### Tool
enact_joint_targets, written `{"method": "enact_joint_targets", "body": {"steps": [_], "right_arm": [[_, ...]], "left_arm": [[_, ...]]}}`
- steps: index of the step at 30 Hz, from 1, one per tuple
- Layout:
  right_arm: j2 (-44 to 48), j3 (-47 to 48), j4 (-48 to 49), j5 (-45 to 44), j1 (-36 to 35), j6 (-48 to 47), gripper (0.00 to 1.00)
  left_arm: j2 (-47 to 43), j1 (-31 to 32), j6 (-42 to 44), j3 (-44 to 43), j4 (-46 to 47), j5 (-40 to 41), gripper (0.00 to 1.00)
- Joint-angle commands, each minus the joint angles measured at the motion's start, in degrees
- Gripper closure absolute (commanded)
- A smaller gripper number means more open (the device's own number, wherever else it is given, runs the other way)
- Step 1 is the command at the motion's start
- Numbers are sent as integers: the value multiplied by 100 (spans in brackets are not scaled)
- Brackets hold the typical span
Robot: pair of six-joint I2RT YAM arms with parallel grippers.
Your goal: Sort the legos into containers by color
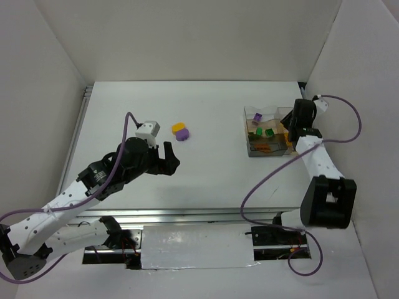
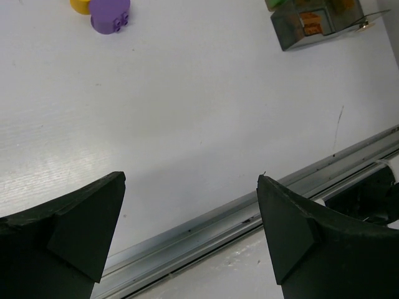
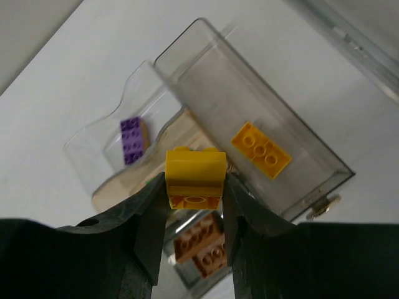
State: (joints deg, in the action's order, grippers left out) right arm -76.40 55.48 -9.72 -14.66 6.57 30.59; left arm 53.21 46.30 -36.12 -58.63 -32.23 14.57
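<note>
My left gripper [image 1: 171, 156] is wide open and empty, with the loose yellow lego [image 1: 179, 127] and purple lego [image 1: 182, 134] just beyond it. My right gripper [image 3: 194, 187] pinches a yellow brick [image 3: 194, 177] above the containers [image 3: 206, 81]. I'd centre it over the compartment holding the stored yellow piece [image 3: 260, 149] before releasing, since it looks offset.

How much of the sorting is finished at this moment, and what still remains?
Done: a purple brick, a yellow brick, two orange-brown bricks and two green bricks already lie in the clear box. In hand: the right arm's fingers grip a second yellow brick above the box. Left: a loose yellow brick and a loose purple brick wait on the table, ahead of the left arm's open fingers.
</note>
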Motion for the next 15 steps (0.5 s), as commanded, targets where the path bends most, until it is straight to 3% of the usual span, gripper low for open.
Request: {"method": "enact_joint_targets", "body": {"steps": [1,5,13,14,15], "right_arm": [[-760,647,189,-889,55,-8,100],[-1972,1631,-434,-1434,292,-35,100],[-2546,2167,-600,-1417,433,-290,100],[-2651,2203,-654,-1400,433,-282,98],[-2687,2221,-672,-1339,424,-308,86]], "left_arm": [[-170,36,219,159,-169,64,0],[-206,116,246,212,-143,-15,0],[128,151,228,431,269,-358,0],[172,151,193,440,287,-367,0],[259,151,167,440,279,-254,1]]}}
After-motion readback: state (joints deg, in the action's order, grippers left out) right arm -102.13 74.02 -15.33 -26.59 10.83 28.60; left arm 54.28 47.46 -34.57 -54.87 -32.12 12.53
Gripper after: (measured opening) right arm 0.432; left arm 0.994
